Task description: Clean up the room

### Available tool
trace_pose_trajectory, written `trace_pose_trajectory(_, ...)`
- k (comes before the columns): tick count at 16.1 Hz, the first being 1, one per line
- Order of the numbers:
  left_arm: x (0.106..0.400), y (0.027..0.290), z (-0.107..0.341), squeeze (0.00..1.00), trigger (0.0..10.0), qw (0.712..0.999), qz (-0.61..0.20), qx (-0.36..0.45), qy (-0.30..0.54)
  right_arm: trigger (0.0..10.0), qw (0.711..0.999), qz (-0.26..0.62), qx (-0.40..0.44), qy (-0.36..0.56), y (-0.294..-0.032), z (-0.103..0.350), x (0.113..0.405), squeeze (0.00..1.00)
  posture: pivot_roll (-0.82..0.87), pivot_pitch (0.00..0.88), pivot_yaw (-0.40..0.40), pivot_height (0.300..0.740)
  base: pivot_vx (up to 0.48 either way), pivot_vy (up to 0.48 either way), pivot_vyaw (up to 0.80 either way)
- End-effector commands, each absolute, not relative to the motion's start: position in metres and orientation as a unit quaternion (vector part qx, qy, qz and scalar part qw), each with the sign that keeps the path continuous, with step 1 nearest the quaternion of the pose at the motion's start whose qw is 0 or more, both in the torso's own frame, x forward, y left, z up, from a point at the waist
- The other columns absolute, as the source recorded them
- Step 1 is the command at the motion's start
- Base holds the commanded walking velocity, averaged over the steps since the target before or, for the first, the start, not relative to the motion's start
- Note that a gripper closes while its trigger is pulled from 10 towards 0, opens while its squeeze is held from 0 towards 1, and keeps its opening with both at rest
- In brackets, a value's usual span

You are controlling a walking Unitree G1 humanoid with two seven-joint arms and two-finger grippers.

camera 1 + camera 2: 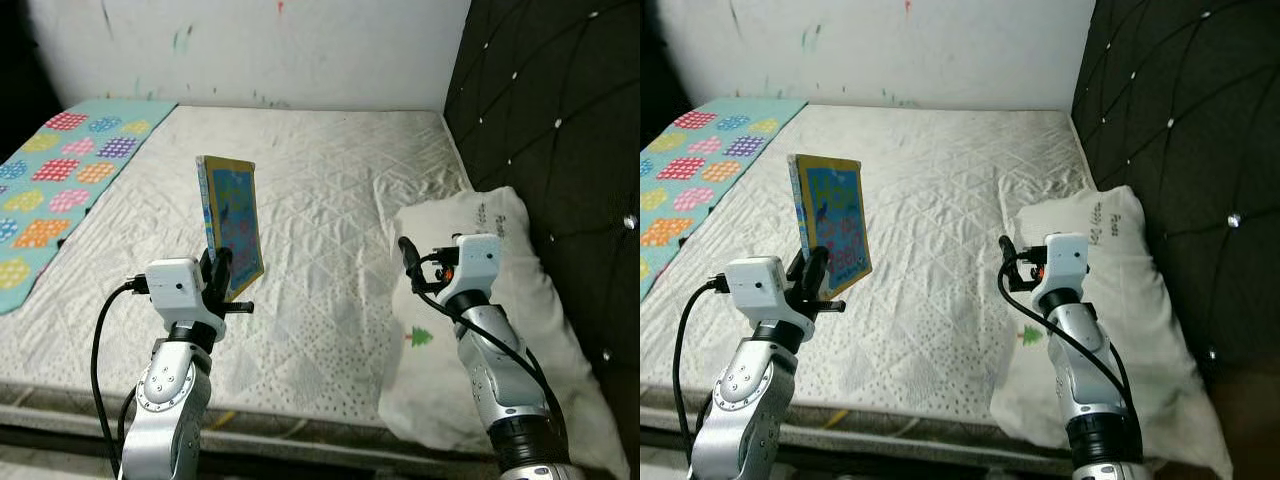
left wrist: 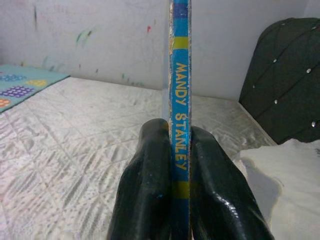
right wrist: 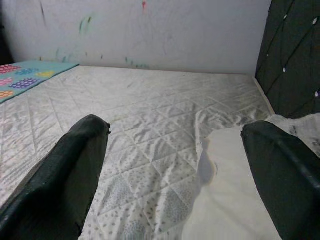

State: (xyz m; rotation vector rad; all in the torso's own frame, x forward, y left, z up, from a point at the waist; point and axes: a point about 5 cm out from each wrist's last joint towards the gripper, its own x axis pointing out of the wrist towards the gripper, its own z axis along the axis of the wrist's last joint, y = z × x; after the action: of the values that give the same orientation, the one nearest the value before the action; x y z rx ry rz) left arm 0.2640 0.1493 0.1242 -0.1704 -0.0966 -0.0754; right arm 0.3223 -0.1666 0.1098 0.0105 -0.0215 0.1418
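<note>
Head views first: left claw [image 1: 222,268] holds a children's book [image 1: 232,222] upright by its lower edge, lifted clear above the quilted mattress [image 1: 330,210]. The right claw [image 1: 407,250] hovers over the white pillow [image 1: 500,330] beside the dark padded headboard [image 1: 550,130], and a patterned blanket [image 1: 60,190] lies along the bed's far left side. Carrying the book well probably means keeping the wrist level and the squeeze steady, since a tall thin book pinched only at its bottom could pivot or slip.

Left wrist view: the two black fingers [image 2: 145,190] press flat on either face of the book, spine towards the camera (the spine lettering reads "MANDY STANLEY", which the head views cannot resolve). It also confirms the grip sits low on the book.

Right wrist view: the fingers [image 3: 60,175] stand wide apart with nothing between them, mattress and pillow edge below, a spread the head views leave hard to judge.
</note>
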Motion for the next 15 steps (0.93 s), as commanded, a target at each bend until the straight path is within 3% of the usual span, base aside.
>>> trace_pose_trajectory(1, 0.2654, 0.1505, 0.1314, 0.00, 10.0, 0.994, -0.036, -0.080, -0.070, 10.0, 0.997, 0.078, 0.003, -0.013, -0.1637, 0.1105, 0.3234, 0.00, -0.15, 0.000, 0.051, 0.645, 0.000, 0.000, 0.00)
trace_pose_trajectory(13, 0.2641, 0.1491, 0.1286, 0.00, 10.0, 0.993, -0.038, -0.090, -0.066, 10.0, 0.997, 0.079, -0.001, -0.015, -0.1662, 0.1123, 0.3256, 0.00, -0.16, 0.000, 0.045, 0.645, 0.000, 0.000, 0.00)
trace_pose_trajectory(15, 0.2645, 0.1484, 0.1295, 0.00, 10.0, 0.992, -0.041, -0.093, -0.069, 10.0, 0.996, 0.082, -0.001, -0.016, -0.1645, 0.1127, 0.3261, 0.00, -0.16, 0.000, 0.043, 0.623, 0.000, 0.000, 0.00)
